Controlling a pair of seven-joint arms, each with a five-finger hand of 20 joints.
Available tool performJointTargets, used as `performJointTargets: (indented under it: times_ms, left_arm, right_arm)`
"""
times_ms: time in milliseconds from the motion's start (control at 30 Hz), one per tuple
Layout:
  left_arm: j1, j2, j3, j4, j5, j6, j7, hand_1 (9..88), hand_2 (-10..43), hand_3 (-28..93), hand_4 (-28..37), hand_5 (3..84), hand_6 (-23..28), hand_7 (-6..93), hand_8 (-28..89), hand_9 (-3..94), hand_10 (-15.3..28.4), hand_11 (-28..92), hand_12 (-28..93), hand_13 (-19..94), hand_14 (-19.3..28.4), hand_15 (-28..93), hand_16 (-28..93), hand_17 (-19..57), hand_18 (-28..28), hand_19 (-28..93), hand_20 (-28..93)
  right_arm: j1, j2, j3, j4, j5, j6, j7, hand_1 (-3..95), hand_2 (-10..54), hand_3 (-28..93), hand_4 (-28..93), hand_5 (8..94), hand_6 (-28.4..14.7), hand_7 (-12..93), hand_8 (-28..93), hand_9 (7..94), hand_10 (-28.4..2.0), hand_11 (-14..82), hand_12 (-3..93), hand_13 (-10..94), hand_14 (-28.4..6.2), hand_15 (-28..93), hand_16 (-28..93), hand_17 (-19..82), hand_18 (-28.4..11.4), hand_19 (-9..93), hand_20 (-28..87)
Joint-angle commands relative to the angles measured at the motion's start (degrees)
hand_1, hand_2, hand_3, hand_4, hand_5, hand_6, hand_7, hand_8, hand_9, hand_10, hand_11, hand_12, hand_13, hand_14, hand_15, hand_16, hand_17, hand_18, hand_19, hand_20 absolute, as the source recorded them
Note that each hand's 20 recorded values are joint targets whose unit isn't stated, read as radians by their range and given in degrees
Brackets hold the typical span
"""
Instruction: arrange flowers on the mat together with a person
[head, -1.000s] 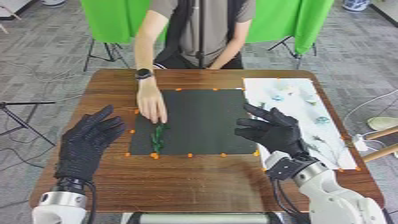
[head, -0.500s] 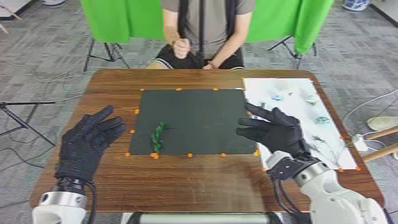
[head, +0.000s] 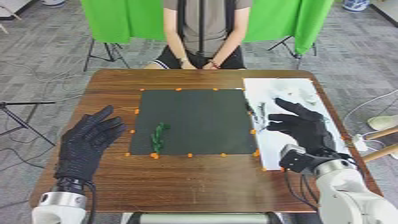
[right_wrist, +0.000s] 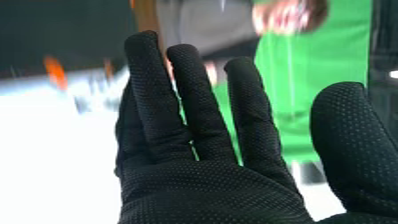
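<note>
1. One leafy green sprig (head: 159, 137) lies on one flat, dark-grey rectangular mat (head: 204, 117), toward its near left corner.
2. One white rectangular sheet (head: 271, 86) beside it bears small flowers (head: 262, 112), too blurred to count.
3. Two hands in textured black fabric: left hand (head: 89, 140) above the brown wooden bench (head: 209, 182), loosely spread; right hand (head: 306, 129) over the sheet, fingers straight, thumb apart.

I saw two white robot arms, the left arm (head: 59, 212) and the right arm (head: 342, 197), each ending in a black-gloved hand. The left hand (head: 87, 140) pointed forward and slightly inward, its fingers loosely extended. The right hand (head: 309, 131) was open, angled forward and to the left. Seen close, the right hand (right_wrist: 200, 192) had nearly straight fingers, its thumb well apart from them.
</note>
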Motion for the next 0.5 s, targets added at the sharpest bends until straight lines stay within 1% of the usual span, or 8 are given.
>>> performJointTargets:
  times_ms: [33, 67, 100, 133, 167, 200, 333, 500]
  left_arm:
    - [0.8, -0.64, -0.4, -0.29, 0.12, 0.32, -0.56, 23.4, 12.6, 74, -26.9, 42.8, 14.0, 10.5, -8, 41.0, 25.5, 32, 10, 31, 28.4, 57, -15, -2.6, 28.2, 78, -28]
    - [0.7, -0.75, -0.45, -0.28, 0.21, 0.31, -0.95, 23.5, 12.6, 74, -27.0, 42.8, 14.1, 10.5, -8, 41.0, 25.5, 32, 10, 31, 28.4, 57, -15, -2.6, 28.2, 78, -28]
    - [0.8, -0.75, -0.5, -0.32, 0.24, 0.32, -0.66, 23.4, 12.6, 74, -26.9, 42.8, 14.1, 10.5, -8, 41.0, 25.5, 32, 10, 31, 28.4, 57, -15, -2.6, 28.2, 78, -28]
    - [0.8, -0.87, -0.58, -0.31, 0.31, 0.24, -0.99, 23.4, 12.6, 74, -26.9, 42.8, 14.1, 10.5, -8, 41.0, 25.5, 32, 10, 31, 28.4, 57, -15, -2.6, 28.2, 78, -28]
    - [0.7, -0.86, -0.55, -0.29, 0.3, 0.22, -0.91, 23.5, 12.6, 74, -27.0, 42.8, 14.1, 10.5, -8, 41.0, 25.5, 32, 10, 31, 28.4, 57, -15, -2.6, 28.2, 78, -28]
    - [0.7, -1.01, -0.67, -0.31, 0.39, 0.04, -1.21, 23.4, 12.6, 74, -26.9, 42.8, 14.1, 10.5, -8, 41.0, 25.5, 32, 10, 31, 28.4, 57, -15, -2.6, 28.2, 78, -28]
    - [0.6, -0.71, -0.37, -0.23, 0.08, 0.34, -1.05, 23.4, 12.6, 75, -26.9, 42.9, 14.1, 10.5, -8, 41.0, 25.5, 32, 10, 31, 28.4, 57, -15, -2.6, 28.2, 78, -28]
    - [0.5, -1.17, -0.73, -0.38, 0.47, 0.09, -1.57, 23.4, 12.6, 74, -27.0, 42.8, 14.1, 10.5, -8, 41.0, 25.5, 32, 10, 31, 28.4, 57, -15, -2.6, 28.2, 78, -28]
  right_arm:
    - [-1.9, 6.0, -0.3, -1.3, -16.5, 13.3, 3.8, 18.3, 11.7, 85, -28, 49.9, -2.2, 13, -13, 58.9, -20.7, 20.6, 11.7, 50, -21.1, 53, 6, 9, -19.5, 57, 16]
    - [-1.6, 7.6, -1.4, -1.4, -18.8, 16.1, 5.8, 18.6, 11.3, 85, -28, 49.9, -2.1, 13, -13, 59.1, -20.7, 20.7, 11.7, 51, -21.0, 53, 6, 9, -19.6, 57, 16]
    - [-0.8, 8.6, -2.2, -1.2, -20.4, 18.1, 7.7, 19.0, 10.8, 85, -28, 50.0, -2.0, 13, -13, 59.4, -20.4, 20.9, 11.7, 51, -20.8, 54, 6, 10, -19.7, 58, 15]
    - [0.3, 10.2, -3.6, -1.2, -22.4, 20.9, 10.6, 19.1, 10.5, 85, -28, 50.0, -1.9, 14, -13, 59.6, -20.4, 21.0, 11.6, 51, -20.8, 54, 6, 10, -19.8, 58, 15]
    - [1.5, 11.7, -5.2, -1.1, -24.6, 23.5, 13.6, 19.2, 10.2, 85, -28, 49.9, -1.9, 14, -13, 59.8, -20.4, 21.0, 11.6, 52, -20.7, 54, 6, 10, -19.9, 58, 15]
    - [2.3, 12.5, -6.2, -0.9, -27.1, 24.9, 16.2, 19.3, 10.1, 85, -28, 49.9, -1.9, 14, -13, 60.0, -20.4, 21.1, 11.6, 52, -20.7, 54, 6, 10, -19.9, 58, 15]
    - [2.7, 14.2, -7.4, -0.6, -38.9, 25.3, 25.4, 20.0, 9.3, 84, -28, 49.8, -1.9, 14, -13, 60.8, -20.5, 21.3, 11.5, 54, -20.2, 55, 5, 11, -20.0, 60, 15]
    - [1.3, 15.3, -7.7, 0.1, -48.7, 24.6, 30.1, 22.1, 5.9, 84, -28, 48.9, -1.5, 13, -13, 61.6, -20.2, 21.4, 11.5, 56, -19.1, 55, 5, 12, -19.7, 61, 14]
